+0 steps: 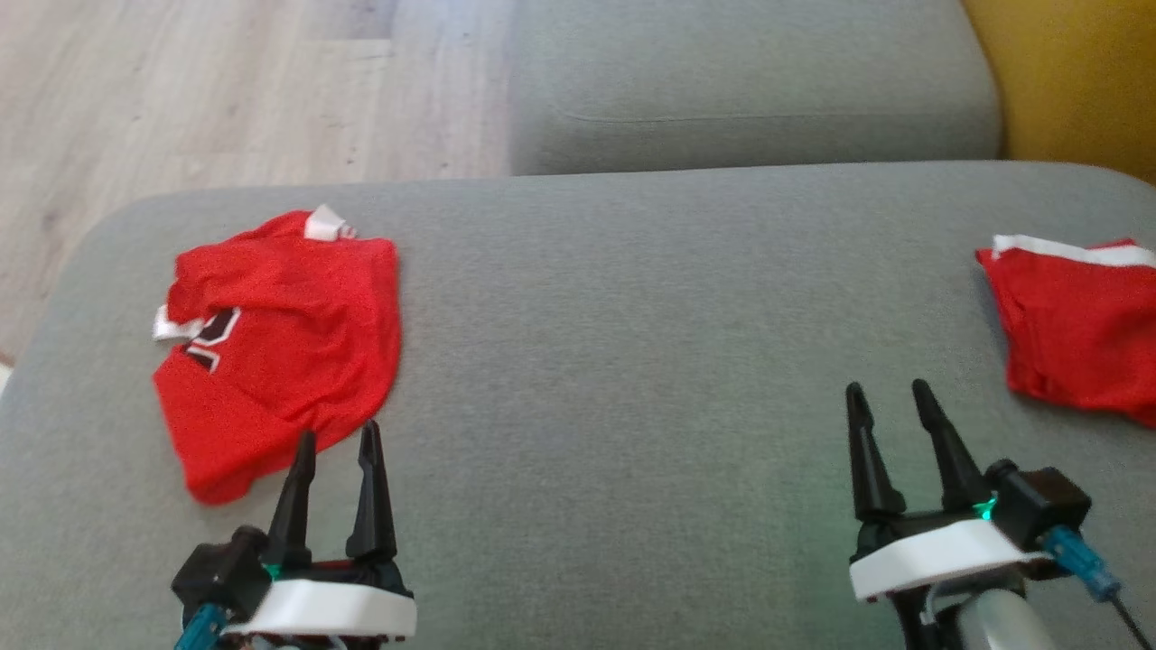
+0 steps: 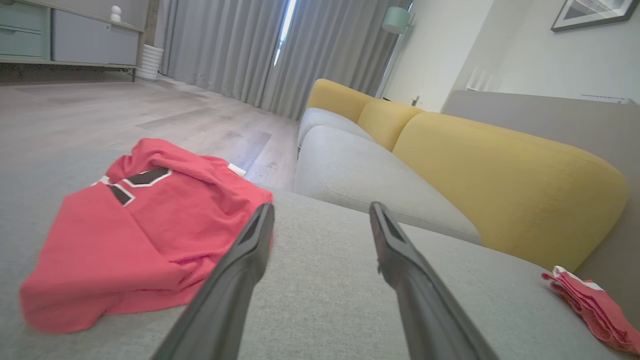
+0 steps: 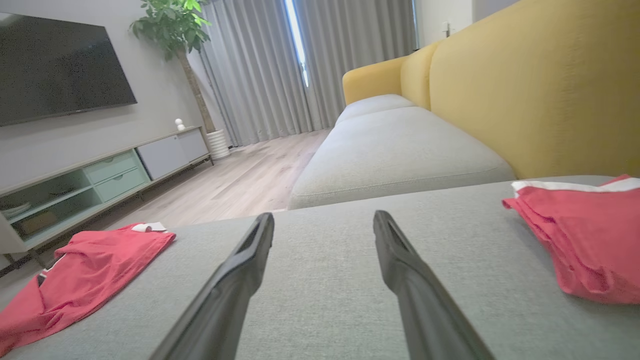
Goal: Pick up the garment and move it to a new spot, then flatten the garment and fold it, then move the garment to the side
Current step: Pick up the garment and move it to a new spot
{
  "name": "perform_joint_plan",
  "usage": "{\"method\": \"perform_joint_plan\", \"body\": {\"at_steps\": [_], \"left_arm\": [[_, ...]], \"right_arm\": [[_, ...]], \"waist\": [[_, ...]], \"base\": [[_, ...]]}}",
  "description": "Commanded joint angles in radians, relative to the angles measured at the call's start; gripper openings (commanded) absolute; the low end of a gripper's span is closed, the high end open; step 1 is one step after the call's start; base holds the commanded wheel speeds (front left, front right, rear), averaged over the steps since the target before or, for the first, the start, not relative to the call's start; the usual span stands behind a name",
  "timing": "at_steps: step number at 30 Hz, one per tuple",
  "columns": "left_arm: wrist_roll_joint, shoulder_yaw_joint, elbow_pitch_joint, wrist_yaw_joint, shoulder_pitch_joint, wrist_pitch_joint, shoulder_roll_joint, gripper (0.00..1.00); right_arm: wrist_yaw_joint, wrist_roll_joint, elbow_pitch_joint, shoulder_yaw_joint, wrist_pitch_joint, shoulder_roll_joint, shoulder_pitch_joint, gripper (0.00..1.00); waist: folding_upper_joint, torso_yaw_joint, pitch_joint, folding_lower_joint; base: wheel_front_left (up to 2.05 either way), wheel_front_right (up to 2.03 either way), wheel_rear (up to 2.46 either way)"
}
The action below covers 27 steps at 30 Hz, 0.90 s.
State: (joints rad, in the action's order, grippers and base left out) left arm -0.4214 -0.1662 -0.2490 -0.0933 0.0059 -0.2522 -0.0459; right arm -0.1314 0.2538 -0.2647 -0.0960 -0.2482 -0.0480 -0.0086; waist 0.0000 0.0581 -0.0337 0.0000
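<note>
A crumpled red garment (image 1: 280, 334) with black-and-white lettering and white trim lies on the left part of the grey sofa cushion (image 1: 632, 316); the left wrist view has it at the left (image 2: 140, 235). My left gripper (image 1: 338, 433) stands open with nothing in it, its fingertips just over the garment's near right edge, open too in its wrist view (image 2: 322, 207). My right gripper (image 1: 888, 388) is open and empty over bare cushion at the lower right (image 3: 324, 216). A second red garment (image 1: 1075, 334) with a white band lies at the right edge, just right of that gripper (image 3: 580, 240).
Beyond the cushion sits another grey seat cushion (image 1: 750, 81), with the yellow backrest (image 1: 1075, 72) at the far right. Wooden floor (image 1: 226, 90) borders the cushion's left and far-left edge. A TV cabinet (image 3: 100, 175) stands across the room.
</note>
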Motion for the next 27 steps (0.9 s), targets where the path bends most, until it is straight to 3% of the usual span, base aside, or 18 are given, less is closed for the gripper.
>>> {"method": "perform_joint_plan", "body": {"at_steps": [1, 19, 27], "left_arm": [[0.011, 0.036, 0.03, 0.006, -0.025, -0.01, -0.004, 1.0], [0.058, 0.092, 0.02, -0.003, 0.007, -0.01, -0.004, 1.0], [0.073, 0.12, 0.028, -0.013, 0.019, -0.01, -0.004, 1.0]], "right_arm": [[0.001, -0.001, 0.035, -0.033, -0.014, -0.002, -0.014, 1.0], [0.001, 0.055, 0.014, -0.185, -0.014, -0.002, 0.029, 1.0], [0.001, 0.076, 0.005, -0.222, -0.014, -0.002, 0.031, 1.0]], "waist": [[0.0, 0.026, -0.004, 0.0], [0.0, 0.275, -0.058, 0.0], [0.0, 0.318, -0.064, 0.0]], "base": [[0.0, 0.0, 0.0], [0.0, 0.0, 0.0], [0.0, 0.0, 0.0]]}}
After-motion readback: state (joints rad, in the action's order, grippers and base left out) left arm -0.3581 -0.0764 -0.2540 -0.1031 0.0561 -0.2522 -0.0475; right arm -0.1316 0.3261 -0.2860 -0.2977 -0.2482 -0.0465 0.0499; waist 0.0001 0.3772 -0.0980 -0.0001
